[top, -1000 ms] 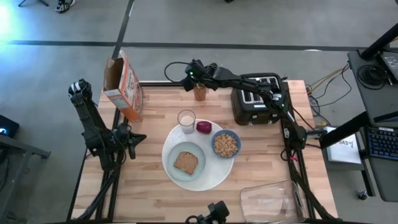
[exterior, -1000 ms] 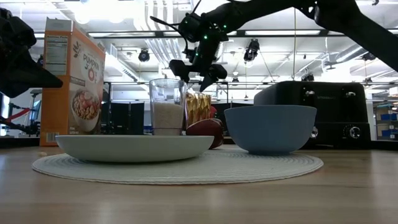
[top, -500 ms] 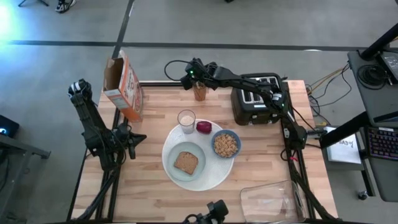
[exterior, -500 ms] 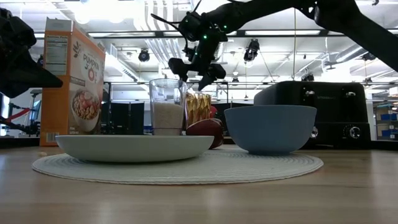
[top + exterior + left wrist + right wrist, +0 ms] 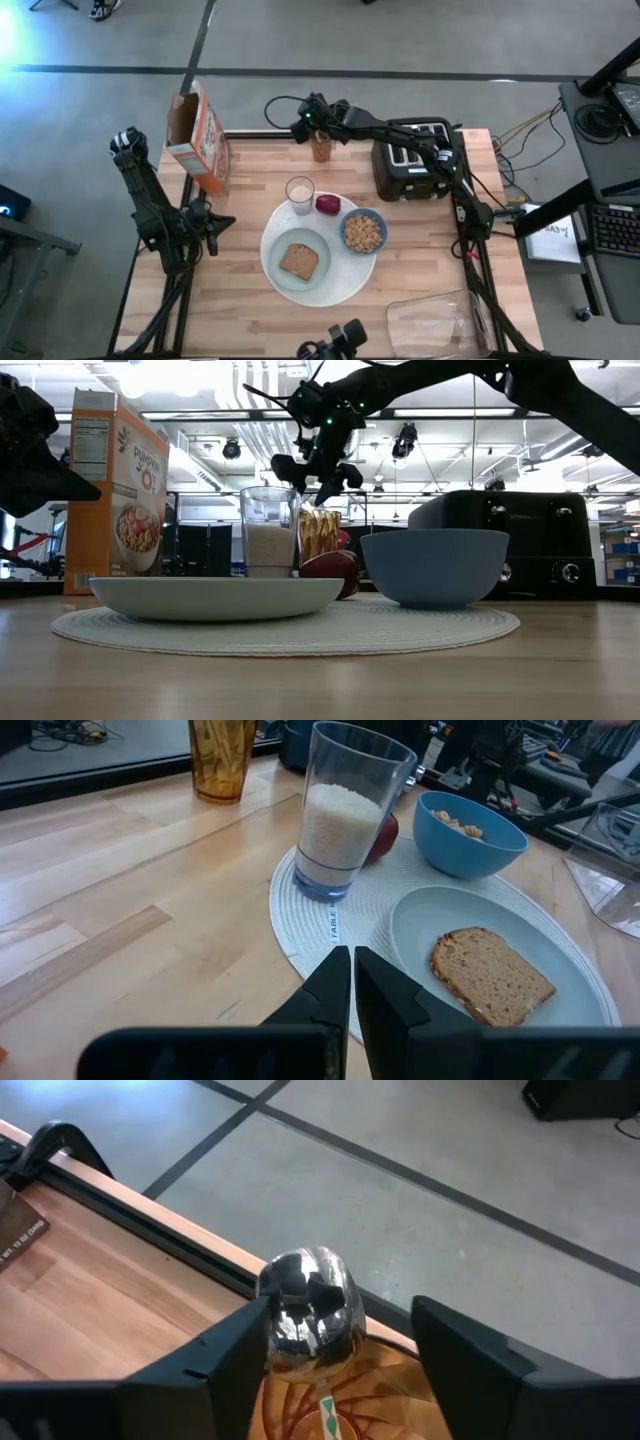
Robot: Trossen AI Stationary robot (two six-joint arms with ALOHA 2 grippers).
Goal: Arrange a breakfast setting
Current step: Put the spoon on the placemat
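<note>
The large round white plate [image 5: 340, 285], woven like a mat, lies mid-table. On it rest the pale green-white plate [image 5: 285, 278] with brown toast [image 5: 299, 261], the blue bowl [image 5: 364, 232] of cereal, the milk glass [image 5: 300, 192] and the red fruit [image 5: 327, 204]. The metal spoon [image 5: 308, 1315] stands bowl-up in an amber cup [image 5: 321, 150] at the far edge. My right gripper [image 5: 342, 1312] is open above that cup [image 5: 320, 532], with a finger on each side of the spoon's bowl. My left gripper [image 5: 352, 970] is shut and empty, to the left of the plate [image 5: 215, 222]. My right gripper comes at the spoon from above, its fingers on either side of the spoon's bowl [image 5: 300, 1295]. One finger [image 5: 225, 1360] stands right beside the bowl, and I cannot tell whether it touches. The spoon stands upright in the amber cup.
A black four-slot toaster [image 5: 413, 160] stands at the far right. An orange-and-white cereal box [image 5: 200, 135] stands at the far left. A clear plastic container [image 5: 435, 318] sits at the near right corner. Bare wood lies to the left of the plate.
</note>
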